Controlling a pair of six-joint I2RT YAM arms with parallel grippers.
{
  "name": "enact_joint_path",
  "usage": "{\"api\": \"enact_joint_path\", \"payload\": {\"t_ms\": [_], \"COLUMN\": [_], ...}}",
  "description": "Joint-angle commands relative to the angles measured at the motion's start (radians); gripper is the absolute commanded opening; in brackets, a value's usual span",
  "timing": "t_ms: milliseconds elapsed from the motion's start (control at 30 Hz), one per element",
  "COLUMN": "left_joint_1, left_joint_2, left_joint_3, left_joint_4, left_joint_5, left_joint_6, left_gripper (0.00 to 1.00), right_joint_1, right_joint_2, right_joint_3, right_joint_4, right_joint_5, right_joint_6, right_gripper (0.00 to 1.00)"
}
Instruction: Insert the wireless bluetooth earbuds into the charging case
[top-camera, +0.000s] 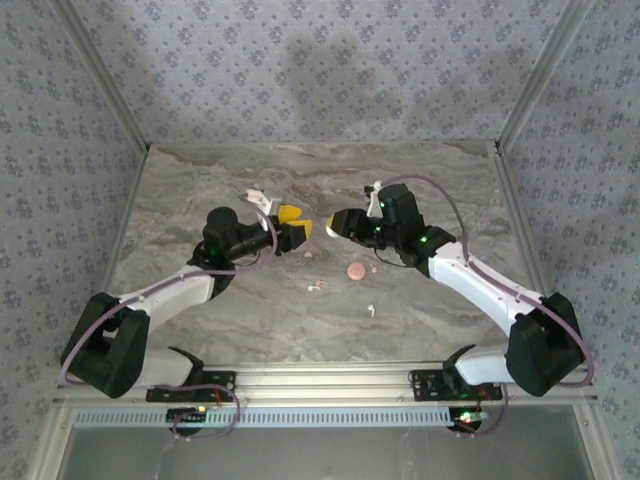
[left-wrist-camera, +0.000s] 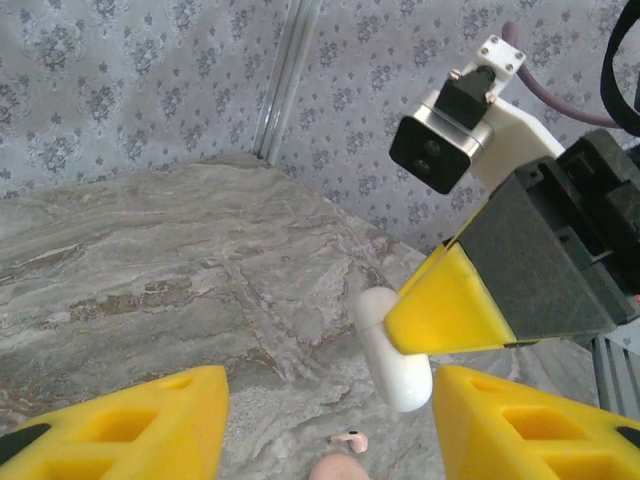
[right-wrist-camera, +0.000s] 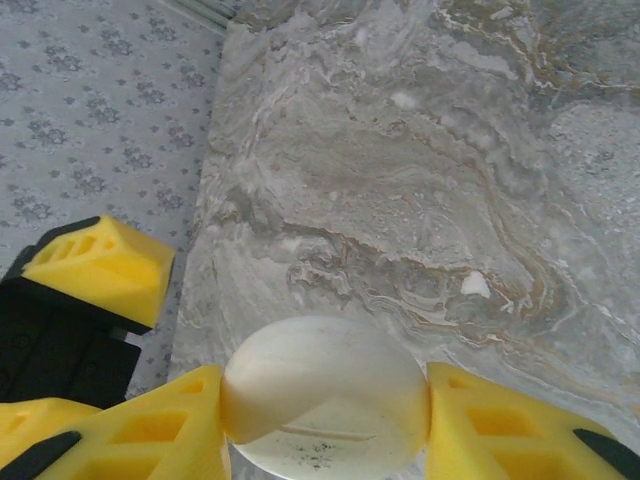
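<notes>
The white rounded charging case (right-wrist-camera: 325, 365) is held between the yellow fingers of my right gripper (right-wrist-camera: 325, 400), which is shut on it. It is lifted high above the marble table. In the left wrist view the case (left-wrist-camera: 398, 365) hangs from one right finger (left-wrist-camera: 440, 310), just ahead of my left gripper (left-wrist-camera: 330, 392), which is open and holds nothing. From above, the left gripper (top-camera: 297, 232) and right gripper (top-camera: 336, 225) face each other closely at mid-table. Tiny pale earbuds lie on the table: one (top-camera: 314, 287), another (top-camera: 370, 310) and a third (left-wrist-camera: 350, 440) under the case.
A small pink round disc (top-camera: 355, 270) lies on the table just in front of the grippers and peeks in at the bottom edge (left-wrist-camera: 335, 470) of the left wrist view. Patterned walls and metal corner posts (top-camera: 100, 80) enclose the marble table (top-camera: 200, 180).
</notes>
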Motion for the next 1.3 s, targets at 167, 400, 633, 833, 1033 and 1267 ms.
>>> {"api": "enact_joint_path", "payload": {"t_ms": [167,400,633,833,1033,1267], "left_joint_1": [-0.031,-0.056,-0.069,-0.074,-0.078,-0.078], "left_joint_2": [-0.014,-0.014,0.009,0.021,0.032,0.031], "left_joint_3": [0.000,-0.002,0.002,0.013,0.019,0.028], "left_joint_4": [0.005,0.001,0.048,0.070,0.083,0.096], "left_joint_5": [0.040,0.084,0.068,0.061,0.041,0.036], "left_joint_6": [0.081,0.111,0.095,0.081,0.066,0.050], "left_gripper": [0.57,0.57,0.57,0.57,0.57,0.56], "right_joint_1": [0.016,0.014,0.021,0.038,0.056,0.076], "right_joint_2": [-0.013,-0.039,-0.043,-0.046,-0.043,-0.044], "right_joint_3": [0.021,0.007,0.013,0.014,0.021,0.022], "right_joint_4": [0.068,0.124,0.165,0.183,0.188,0.162], "right_joint_5": [-0.013,-0.001,-0.046,-0.061,-0.071,-0.065], "right_joint_6": [0.027,0.052,0.057,0.055,0.052,0.047], "right_gripper": [0.43,0.43,0.43,0.44,0.44,0.44]}}
